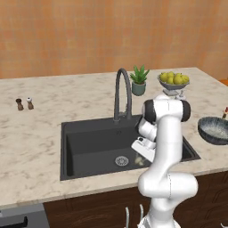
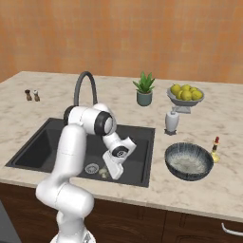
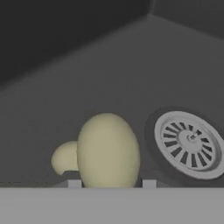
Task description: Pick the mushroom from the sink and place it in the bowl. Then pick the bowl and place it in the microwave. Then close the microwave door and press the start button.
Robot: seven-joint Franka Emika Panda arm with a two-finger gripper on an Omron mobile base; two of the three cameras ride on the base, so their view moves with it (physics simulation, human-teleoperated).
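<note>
**Gripper down over the mushroom in the sink**

The gripper (image 3: 108, 183) reaches low into the black sink (image 1: 89, 147), its fingers apart on either side of the cream mushroom (image 3: 103, 151). The mushroom lies on the basin floor just beside the steel drain (image 3: 190, 143). The bowl (image 2: 188, 161) sits on the counter (image 2: 199, 194), right of the sink.

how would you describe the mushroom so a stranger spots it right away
Find the black sink in the marble counter, then its round steel drain. The mushroom lies on the basin floor beside that drain, under the gripper: a small cream-white, round-capped lump.
</note>
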